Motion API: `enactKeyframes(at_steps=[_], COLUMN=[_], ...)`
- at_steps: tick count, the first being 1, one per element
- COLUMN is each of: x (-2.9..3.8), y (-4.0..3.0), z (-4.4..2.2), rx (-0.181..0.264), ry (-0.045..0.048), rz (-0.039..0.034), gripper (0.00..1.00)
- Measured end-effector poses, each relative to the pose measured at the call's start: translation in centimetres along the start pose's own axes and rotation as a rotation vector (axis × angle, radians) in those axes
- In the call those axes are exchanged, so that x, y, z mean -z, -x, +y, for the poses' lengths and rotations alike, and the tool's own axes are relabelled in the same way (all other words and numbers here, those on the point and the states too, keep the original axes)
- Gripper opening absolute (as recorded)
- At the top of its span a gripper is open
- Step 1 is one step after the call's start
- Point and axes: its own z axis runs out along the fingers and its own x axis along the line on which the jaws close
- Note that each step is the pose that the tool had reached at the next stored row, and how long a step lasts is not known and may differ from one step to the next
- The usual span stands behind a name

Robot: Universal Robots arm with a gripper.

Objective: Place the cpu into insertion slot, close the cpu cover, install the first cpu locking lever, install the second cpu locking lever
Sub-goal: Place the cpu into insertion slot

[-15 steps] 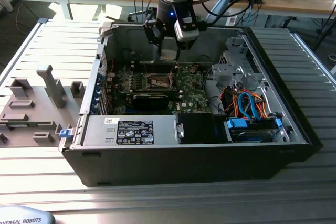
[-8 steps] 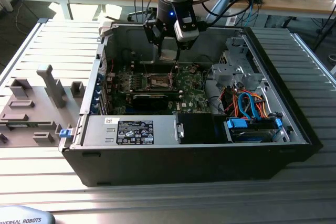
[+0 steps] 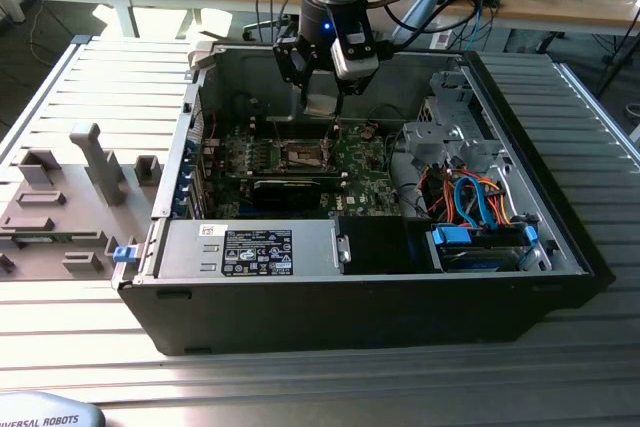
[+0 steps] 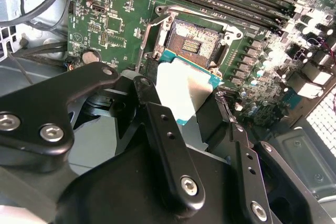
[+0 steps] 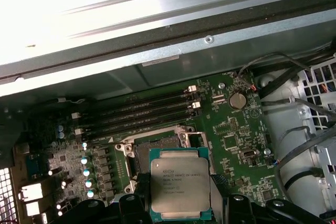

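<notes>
My gripper (image 3: 322, 97) hangs inside the open computer case, shut on the cpu (image 5: 180, 184), a flat square chip with a silver-grey top and a green edge. Black fingers (image 4: 157, 114) press against two opposite sides of the cpu (image 4: 184, 90). The chip is held flat a little above the board, partly over the insertion slot (image 5: 157, 148). The slot (image 4: 197, 43) is an uncovered dark square socket with a metal rim on the green board, and it also shows in the exterior view (image 3: 303, 154). I cannot tell the cpu cover apart from the silvery metal around the slot.
Black memory sticks (image 5: 139, 111) run beside the slot. The case wall (image 3: 250, 67) stands close behind the gripper. A long black card (image 3: 285, 189) lies on the near side of the slot. Orange and blue cables (image 3: 470, 197) and drive bays fill the exterior view's right.
</notes>
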Motion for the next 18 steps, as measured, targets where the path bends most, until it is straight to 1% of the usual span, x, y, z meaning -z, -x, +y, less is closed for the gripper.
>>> enactKeyframes(at_steps=[18], x=[-0.01], y=[0.00], z=[0.00], rx=[-0.016], ry=[0.0003], rz=[-0.0014], gripper=[0.54])
